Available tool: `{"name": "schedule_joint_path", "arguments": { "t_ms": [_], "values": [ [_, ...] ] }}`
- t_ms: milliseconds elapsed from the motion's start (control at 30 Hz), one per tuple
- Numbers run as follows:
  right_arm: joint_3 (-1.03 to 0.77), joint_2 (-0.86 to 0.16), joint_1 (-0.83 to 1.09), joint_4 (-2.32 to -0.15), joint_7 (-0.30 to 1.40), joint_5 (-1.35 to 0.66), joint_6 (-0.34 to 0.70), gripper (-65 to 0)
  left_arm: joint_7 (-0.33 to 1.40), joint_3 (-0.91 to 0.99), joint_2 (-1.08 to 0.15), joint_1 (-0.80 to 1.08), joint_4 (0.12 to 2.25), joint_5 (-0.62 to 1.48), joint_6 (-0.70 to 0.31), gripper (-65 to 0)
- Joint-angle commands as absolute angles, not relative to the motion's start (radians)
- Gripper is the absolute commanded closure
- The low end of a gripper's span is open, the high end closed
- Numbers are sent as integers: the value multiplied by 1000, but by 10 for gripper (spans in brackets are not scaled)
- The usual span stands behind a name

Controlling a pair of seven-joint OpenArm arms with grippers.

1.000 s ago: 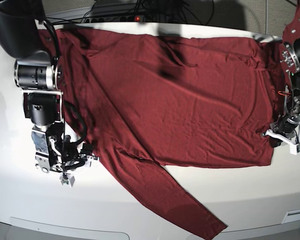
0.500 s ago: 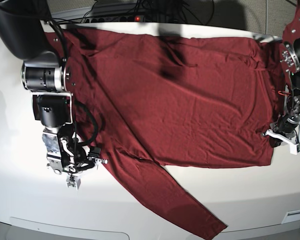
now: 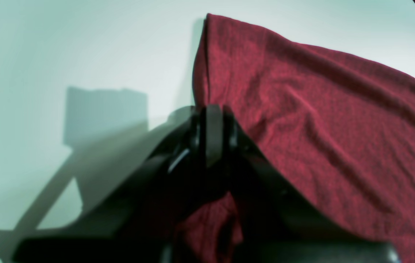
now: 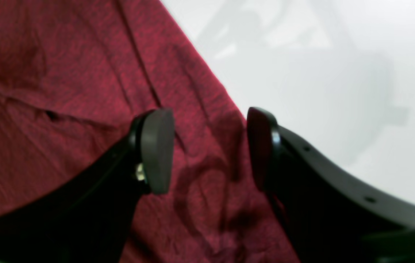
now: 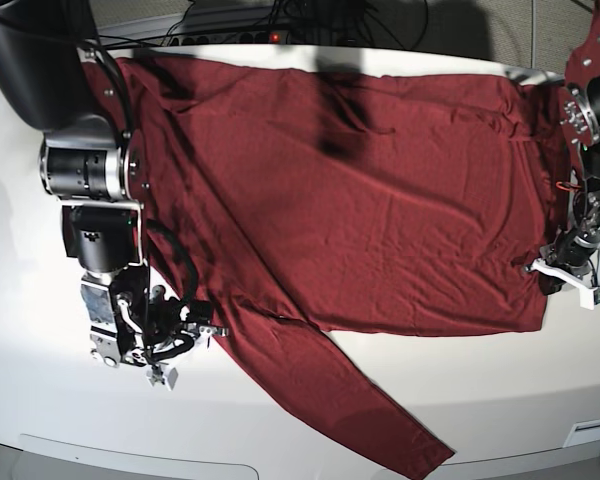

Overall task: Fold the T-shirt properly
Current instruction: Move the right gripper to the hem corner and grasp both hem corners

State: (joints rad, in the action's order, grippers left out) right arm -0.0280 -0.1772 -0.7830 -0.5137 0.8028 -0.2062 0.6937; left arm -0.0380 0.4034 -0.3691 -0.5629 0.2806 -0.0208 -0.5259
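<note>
T-shirt (image 5: 360,200) is seen spread nearly flat across the white bench (image 5: 40,400), its body reaching from the far left corner almost to the right edge. It is a plain dark red, long-sleeved garment of thin knit, marked by fine wrinkles throughout. One sleeve is laid diagonally toward the near edge, its cuff near the bench's front rim. Small bunched folds are noted along the side at the right edge.

The left gripper (image 3: 212,128) is found clenched on a pinch of the shirt's edge at the right side of the bench; in the wrist view the cloth is drawn up into a peak at the closed jaws. The right gripper (image 4: 211,146) is found released, jaws spread wide, poised over the sleeve's edge near the bench's left side, with fabric lying between its fingers (image 4: 156,149).
</note>
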Motion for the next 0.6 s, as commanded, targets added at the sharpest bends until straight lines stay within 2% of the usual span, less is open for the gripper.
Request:
{"name": "schedule_joint_path", "arguments": {
  "t_ms": [0, 300, 533, 567],
  "values": [
    [-30, -183, -822, -527, 795, -196, 698, -325, -19, 403, -383, -579, 286, -25, -524, 0],
    [-30, -182, -788, -527, 757, -80, 698, -325, -23, 403, -382, -579, 286, -25, -524, 0],
    [-30, -183, -744, -527, 742, -78, 698, -325, -22, 403, -383, -579, 286, -25, -524, 0],
    [-30, -183, -742, -527, 745, -78, 698, -309, -23, 403, -383, -579, 286, -25, -524, 0]
  ]
}}
